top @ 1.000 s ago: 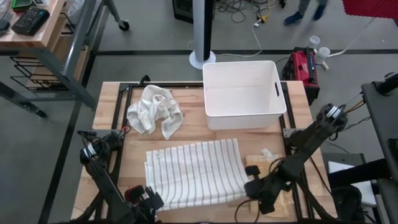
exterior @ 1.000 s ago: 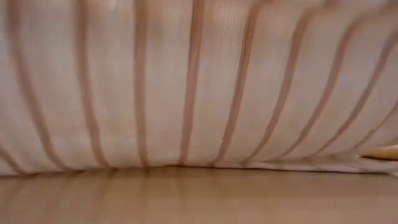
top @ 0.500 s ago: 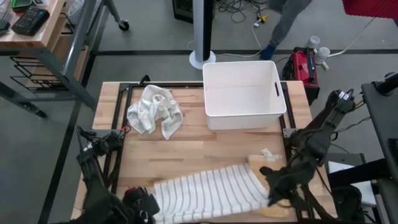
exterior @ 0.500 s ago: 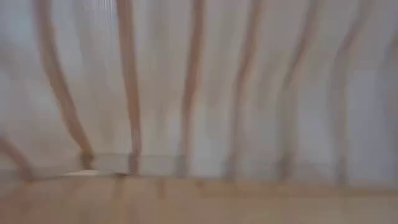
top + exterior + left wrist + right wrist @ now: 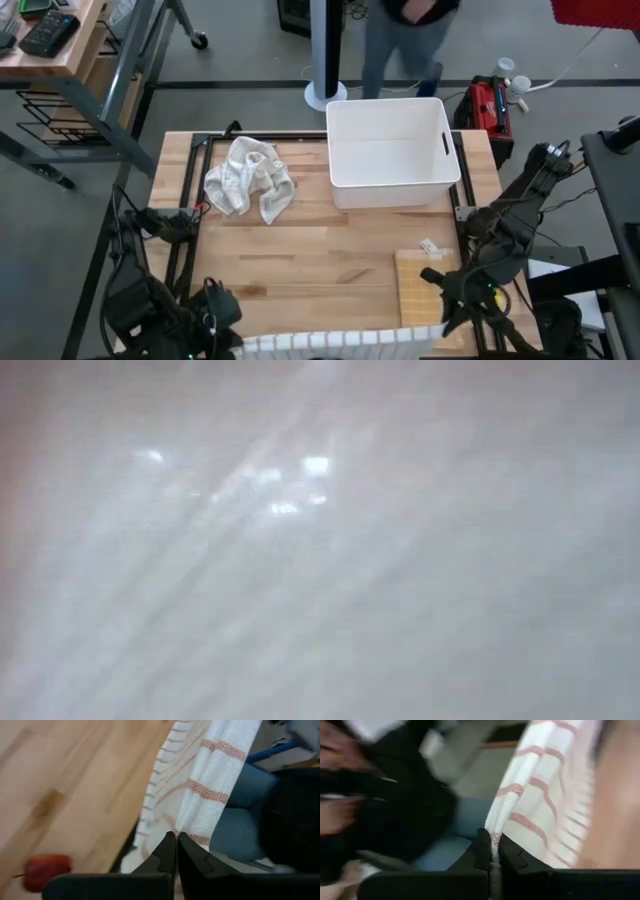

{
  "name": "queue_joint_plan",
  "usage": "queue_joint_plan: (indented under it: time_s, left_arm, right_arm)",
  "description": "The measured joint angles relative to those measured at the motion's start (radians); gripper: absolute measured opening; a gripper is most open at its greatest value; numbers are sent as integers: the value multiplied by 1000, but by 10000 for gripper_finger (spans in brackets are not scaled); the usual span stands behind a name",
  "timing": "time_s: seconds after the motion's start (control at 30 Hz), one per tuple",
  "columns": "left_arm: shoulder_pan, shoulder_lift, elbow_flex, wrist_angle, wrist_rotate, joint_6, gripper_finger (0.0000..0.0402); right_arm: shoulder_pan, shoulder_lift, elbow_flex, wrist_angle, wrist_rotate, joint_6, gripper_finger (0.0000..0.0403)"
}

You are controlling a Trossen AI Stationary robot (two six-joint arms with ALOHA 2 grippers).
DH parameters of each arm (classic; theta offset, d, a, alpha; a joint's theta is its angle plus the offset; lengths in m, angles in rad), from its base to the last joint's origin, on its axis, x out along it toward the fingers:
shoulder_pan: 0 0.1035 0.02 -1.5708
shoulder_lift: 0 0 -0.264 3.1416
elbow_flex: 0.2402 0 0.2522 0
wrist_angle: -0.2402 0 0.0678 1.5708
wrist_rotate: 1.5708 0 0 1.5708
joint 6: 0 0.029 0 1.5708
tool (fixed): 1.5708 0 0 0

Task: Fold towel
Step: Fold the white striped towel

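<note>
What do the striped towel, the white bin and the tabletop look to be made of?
Striped towel: woven cloth, likely cotton; coarse weave shows, matte.
White bin: probably plastic; smooth moulded walls with a handle slot.
Tabletop: wood, butcher-block look; joined strips with grain.

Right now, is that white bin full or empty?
Empty: the high view shows the bin with only its bare white floor inside.

Grey floor (image 5: 80,130) surrounds the wooden counter (image 5: 330,250); a white pole base (image 5: 326,95), cables (image 5: 400,30) and a person (image 5: 405,40) beyond.
</note>
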Motion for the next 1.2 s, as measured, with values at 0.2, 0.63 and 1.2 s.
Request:
queue_joint_plan:
  time_s: [0.2, 0.63, 1.2]
  left_arm:
    - [0, -2, -12, -25, 9, -8, 0]
    - [8, -5, -121, -25, -33, -29, 0]
    - [149, -43, -516, -24, -52, 19, 0]
  right_arm:
    - [-20, -3, 0, -235, 194, 0, 0]
    - [-58, -41, 5, -292, 239, -34, 0]
    - [-136, 84, -51, -460, 506, -54, 0]
